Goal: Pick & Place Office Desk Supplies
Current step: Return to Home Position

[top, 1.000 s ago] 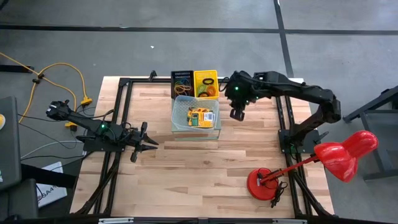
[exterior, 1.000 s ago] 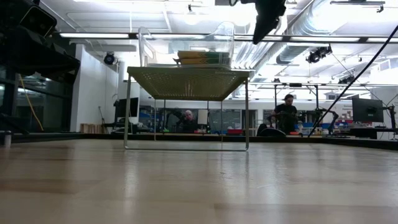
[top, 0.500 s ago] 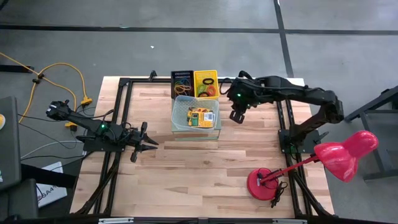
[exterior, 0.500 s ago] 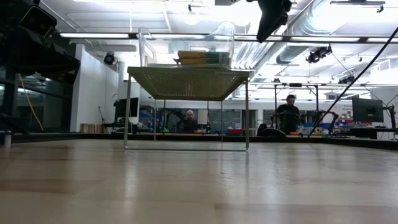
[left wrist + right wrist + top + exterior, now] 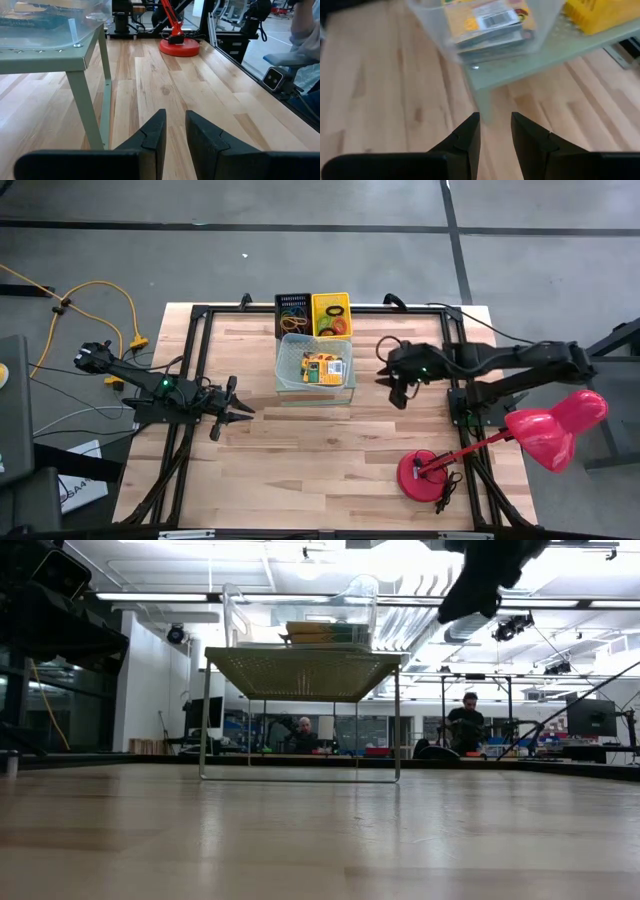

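Note:
Two yellow-and-green crayon boxes (image 5: 322, 368) lie in a clear bin (image 5: 300, 350) on the pale-green perforated stand (image 5: 345, 392); they also show in the right wrist view (image 5: 487, 20). Behind the bin, elastic bands lie in a black basket (image 5: 292, 310) and a yellow basket (image 5: 332, 316). My right gripper (image 5: 398, 395) hangs open and empty to the right of the stand, above the table, pointing slantwise down at it (image 5: 495, 132). My left gripper (image 5: 240, 412) rests open and empty, low over the table to the left of the stand (image 5: 173, 135).
A pink desk lamp stands at the near right, its red base (image 5: 425, 475) on the table and its head (image 5: 555, 425) past the right edge. A leg of the stand (image 5: 90, 107) is close ahead of my left gripper. Bare wood lies along the near side (image 5: 320, 470).
My right gripper has drawn away from the yellow basket's right side, going toward the table's near and right edges and sinking. It now hangs beside the stand's right edge, still open and empty.

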Motion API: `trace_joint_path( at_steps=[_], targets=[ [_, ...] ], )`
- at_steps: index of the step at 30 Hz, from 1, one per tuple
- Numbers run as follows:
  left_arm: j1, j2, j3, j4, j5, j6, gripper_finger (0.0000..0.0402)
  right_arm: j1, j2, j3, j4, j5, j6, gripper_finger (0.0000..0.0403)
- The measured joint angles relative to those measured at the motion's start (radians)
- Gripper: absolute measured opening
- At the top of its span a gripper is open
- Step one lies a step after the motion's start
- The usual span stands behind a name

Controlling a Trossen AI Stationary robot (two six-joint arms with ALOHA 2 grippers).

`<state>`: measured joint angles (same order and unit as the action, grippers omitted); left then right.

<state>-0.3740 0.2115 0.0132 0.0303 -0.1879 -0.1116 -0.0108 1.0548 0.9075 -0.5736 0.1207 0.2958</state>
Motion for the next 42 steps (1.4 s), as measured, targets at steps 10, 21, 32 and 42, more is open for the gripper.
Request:
trace_joint_path(
  at_steps=[10,21,32,42],
  targets=[
    [0.0,0.0,0.0,0.0,0.0,0.0,0.0068,0.022,-0.199,-0.237,0.236,-0.016,-0.015,0.0097],
    [0.0,0.0,0.0,0.0,0.0,0.0,0.0068,-0.018,-0.427,-0.521,0.531,-0.129,-0.133,0.0097],
    [0.0,0.0,0.0,0.0,0.0,0.0,0.0068,-0.114,-0.577,-0.707,0.674,-0.229,-0.085,0.0097],
    [0.0,0.0,0.0,0.0,0.0,0.0,0.0068,-0.135,-0.692,-0.808,0.786,-0.243,-0.064,0.0097]
  ],
)
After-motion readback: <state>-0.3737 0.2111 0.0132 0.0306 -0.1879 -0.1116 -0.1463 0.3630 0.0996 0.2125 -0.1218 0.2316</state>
